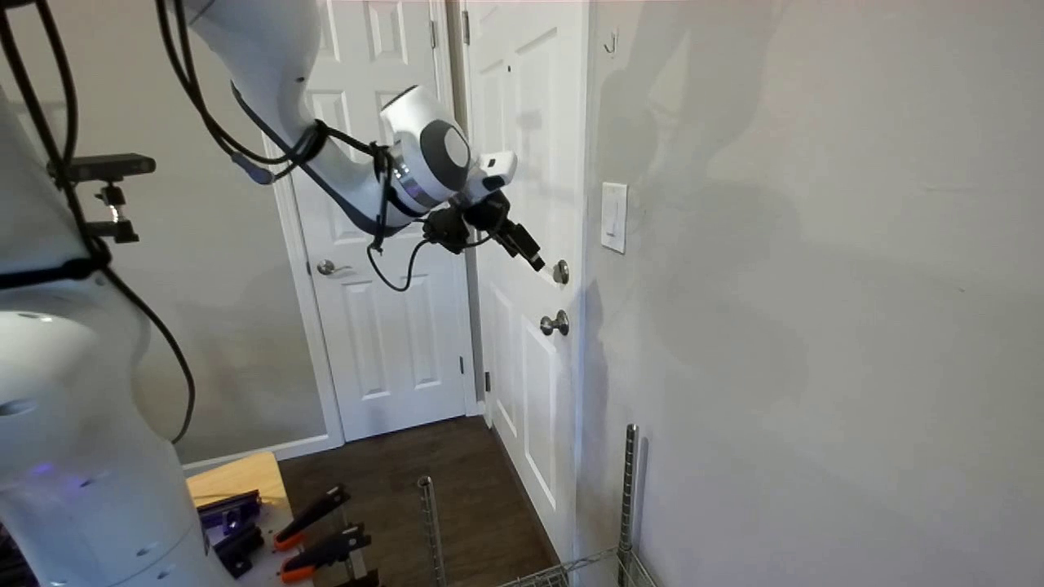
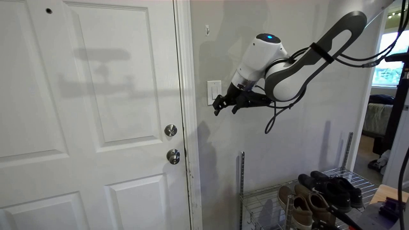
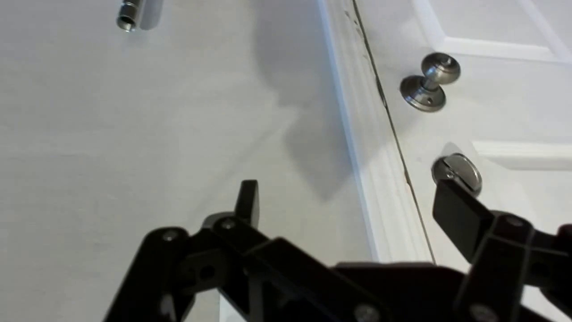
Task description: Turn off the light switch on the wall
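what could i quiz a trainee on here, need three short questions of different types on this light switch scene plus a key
1. True or false: in the wrist view, the gripper is closed.
2. Multiple choice: in both exterior views, how does the light switch sit compared with the door knob? a) lower b) higher c) level
3. Fill in the blank: in an exterior view, the wire rack holds several ____.

Key:
1. False; it is open.
2. b
3. shoes

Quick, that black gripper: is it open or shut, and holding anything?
Gripper: open, holding nothing; a wide gap shows in the wrist view.
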